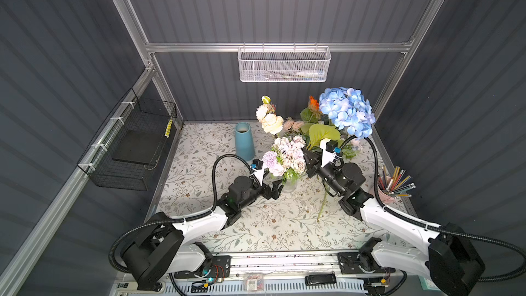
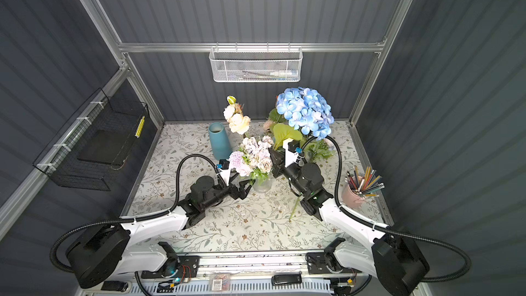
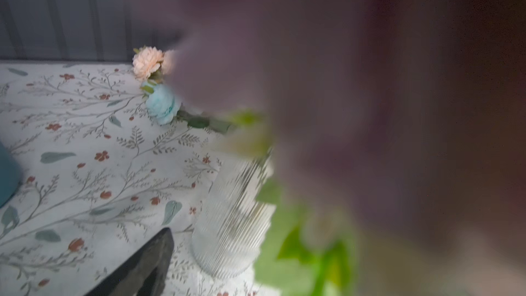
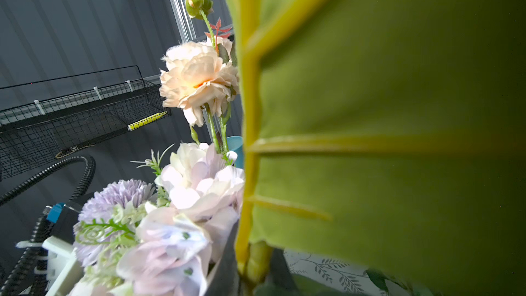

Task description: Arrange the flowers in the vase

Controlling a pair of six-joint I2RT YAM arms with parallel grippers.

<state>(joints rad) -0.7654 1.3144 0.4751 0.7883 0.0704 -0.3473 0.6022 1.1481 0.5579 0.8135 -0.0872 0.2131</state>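
A clear ribbed glass vase (image 1: 290,185) stands mid-table and holds a lilac and white bunch (image 1: 287,156). Cream and peach roses (image 1: 271,122) rise behind that bunch. My left gripper (image 1: 276,190) is open, low beside the vase's left side; in the left wrist view one dark finger (image 3: 142,266) shows next to the vase (image 3: 233,223). My right gripper (image 1: 308,155) is shut on the blue hydrangea's stem (image 4: 256,260), just right of the bunch. The hydrangea head (image 1: 345,111) is up high, and its stem end (image 1: 321,212) hangs near the table. A big leaf (image 4: 384,123) fills the right wrist view.
A teal vase (image 1: 244,142) stands at the back left. A peach flower (image 3: 148,62), a pale-blue rose (image 3: 162,103) and a red-orange daisy (image 1: 313,103) are at the back. A pink cup of pencils (image 1: 390,187) is at the right edge. Wire baskets (image 1: 133,143) (image 1: 283,65) hang on the walls.
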